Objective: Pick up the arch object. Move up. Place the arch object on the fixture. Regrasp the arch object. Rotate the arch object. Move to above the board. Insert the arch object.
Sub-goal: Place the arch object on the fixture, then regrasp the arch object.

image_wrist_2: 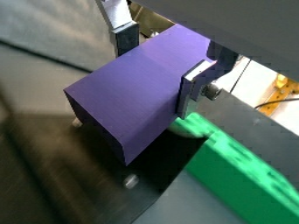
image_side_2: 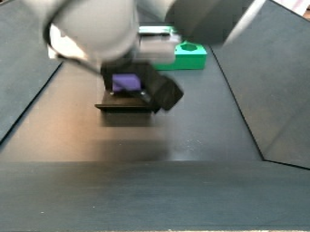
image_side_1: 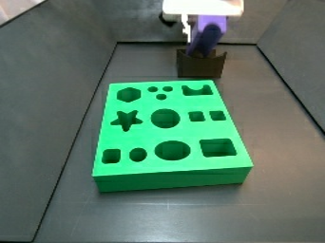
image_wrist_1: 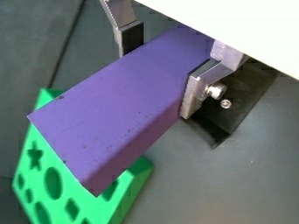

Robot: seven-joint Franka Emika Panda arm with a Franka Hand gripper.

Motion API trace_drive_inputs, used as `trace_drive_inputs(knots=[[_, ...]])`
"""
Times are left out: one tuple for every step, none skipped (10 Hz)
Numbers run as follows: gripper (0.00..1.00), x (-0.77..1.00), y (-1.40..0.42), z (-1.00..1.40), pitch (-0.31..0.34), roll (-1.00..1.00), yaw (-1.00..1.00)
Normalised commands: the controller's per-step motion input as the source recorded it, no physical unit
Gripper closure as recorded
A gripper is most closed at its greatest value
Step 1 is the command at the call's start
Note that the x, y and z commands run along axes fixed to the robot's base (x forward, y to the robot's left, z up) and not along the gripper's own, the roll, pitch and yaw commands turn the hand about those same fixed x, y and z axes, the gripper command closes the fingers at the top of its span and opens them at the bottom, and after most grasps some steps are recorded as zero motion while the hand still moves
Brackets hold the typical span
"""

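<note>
**Purple block clamped in the jaws over the fixture**

Purple is filling both wrist views: the arch object (image_wrist_1: 111, 109), a long rectangular purple block, is sitting between the flat silver fingers (image_wrist_1: 201, 87) of the gripper (image_wrist_1: 163, 61), and I am seeing the plates pressing on its two opposite sides, so the jaws are closed on it. One silver plate is showing a bolt head beside the block. I am not making out the arch notch from any camera.

In a side view the gripper (image_side_1: 203, 21) is hanging at the far end of the dark floor, with the purple block (image_side_1: 203, 38) slanting down from it, tilted rather than upright. Its lower end is reaching the top of the fixture (image_side_1: 200, 65), a small dark olive-brown block; whether it is touching the dip I cannot tell. In a side view from the opposite end, the blurred arm is covering much of the scene, and the purple piece (image_side_2: 125, 83) is showing just above the dark fixture (image_side_2: 129, 104).

The board (image_side_1: 169, 133), a bright green thick square slab, is lying near the fixture, apart from it. Its holes, among them a star, a hexagon, circles and squares, are all unfilled.

I am reading no writing or labels anywhere.
</note>
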Motion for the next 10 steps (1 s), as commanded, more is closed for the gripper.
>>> trace_drive_inputs(knots=[[1.0,0.14,0.1,-0.67,-0.02,-0.18,-0.15],[1.0,0.11,0.07,-0.46,-0.04,-0.16,-0.13],[1.0,0.08,0.01,-0.36,-0.06,-0.1,-0.09],[1.0,0.06,0.01,-0.36,-0.063,-0.09,-0.08],[1.0,0.06,0.0,-0.36,-0.063,-0.09,-0.06],[1.0,0.06,0.0,-0.36,-0.063,-0.09,-0.04],[1.0,0.06,0.0,-0.35,-0.062,-0.09,-0.02],[1.0,0.0,-0.5,-0.17,0.0,0.0,0.0],[0.0,0.0,0.0,0.0,0.0,0.0,0.0],[0.0,0.0,0.0,1.0,-0.034,0.01,-0.05]])
